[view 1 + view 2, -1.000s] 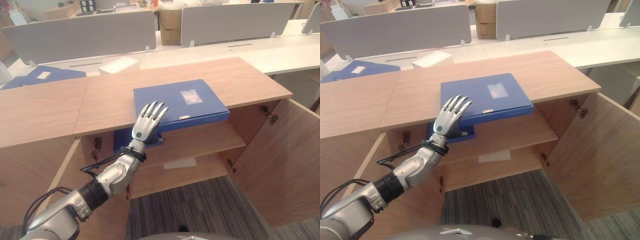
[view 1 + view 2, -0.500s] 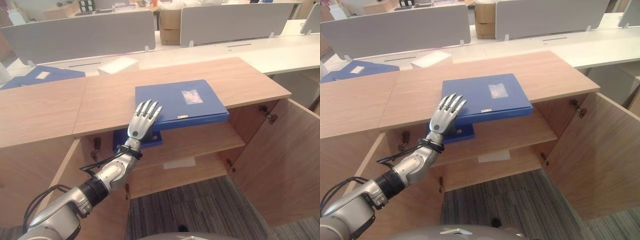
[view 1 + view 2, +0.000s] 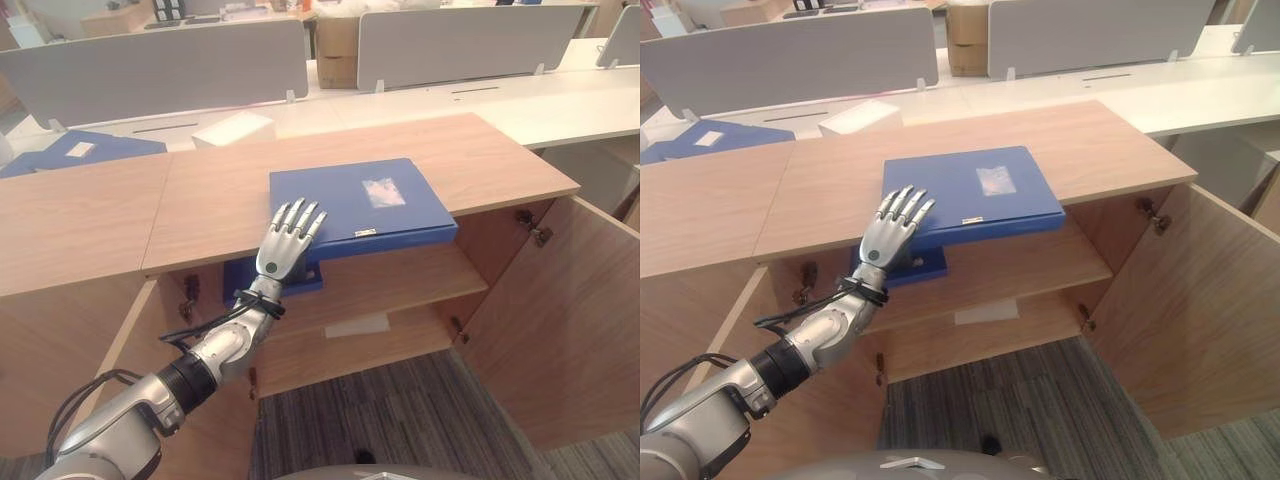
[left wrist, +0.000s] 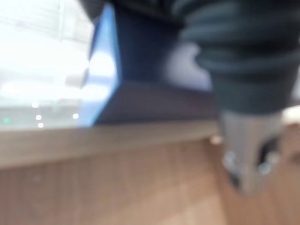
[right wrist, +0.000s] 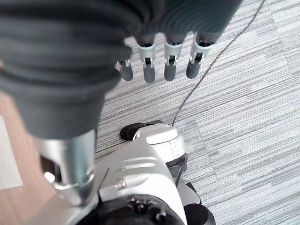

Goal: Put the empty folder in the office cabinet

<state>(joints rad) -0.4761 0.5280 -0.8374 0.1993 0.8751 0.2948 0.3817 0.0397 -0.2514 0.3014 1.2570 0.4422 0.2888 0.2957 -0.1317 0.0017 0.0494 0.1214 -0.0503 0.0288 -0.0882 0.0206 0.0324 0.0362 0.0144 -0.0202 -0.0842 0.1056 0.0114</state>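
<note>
Here the blue folder lies flat on the wooden top of the office cabinet, in the middle of the frame, its near edge jutting out past the front lip of the top and its pale label facing up; the left hand reaches up from the lower left of the frame with its fingers straight and spread, laid against the folder's near left corner, and it has hold of nothing; in the left wrist view the folder's blue side stands just above the wooden edge, close to the hand's dark cover; beneath the top, a second blue folder shows on the upper shelf, partly behind the wrist; a white sheet of paper lies on the lower shelf, lower centre; the cabinet door stands swung wide at the right of the frame; further blue folders lie at the upper left, with a white box just beyond the cabinet's back edge, upper centre; grey desk dividers run across the top; the right hand hangs over the striped grey carpet in its own wrist view, fingers loosely extended and empty.
</note>
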